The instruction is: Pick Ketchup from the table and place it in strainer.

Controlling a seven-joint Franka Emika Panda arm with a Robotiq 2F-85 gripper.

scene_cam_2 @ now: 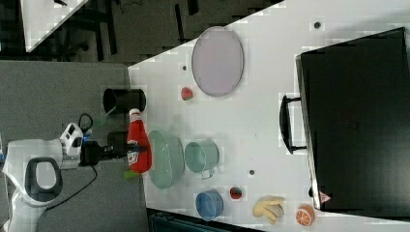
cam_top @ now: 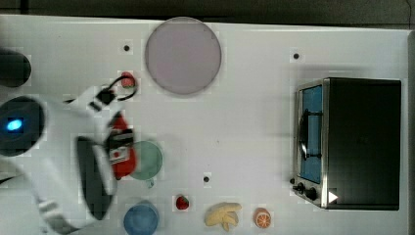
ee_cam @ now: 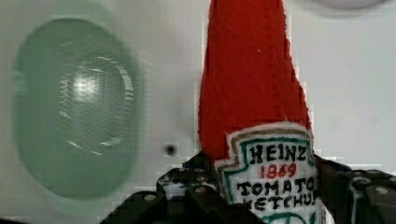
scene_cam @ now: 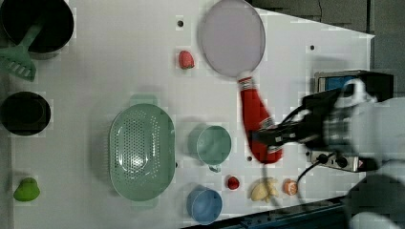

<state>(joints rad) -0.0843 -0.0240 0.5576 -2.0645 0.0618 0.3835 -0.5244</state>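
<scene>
A large round grey-lilac plate [cam_top: 182, 55] is lying on the white tabletop [cam_top: 254, 127], with a small red strawberry [cam_top: 127, 80] sitting near it. A black and silver toaster oven [cam_top: 350, 143] is standing at the top view's right. A round blue cup [cam_top: 141, 218], another strawberry [cam_top: 182, 202], a yellow banana bunch [cam_top: 223, 214] and an orange half [cam_top: 263, 218] are lining the near edge.
</scene>
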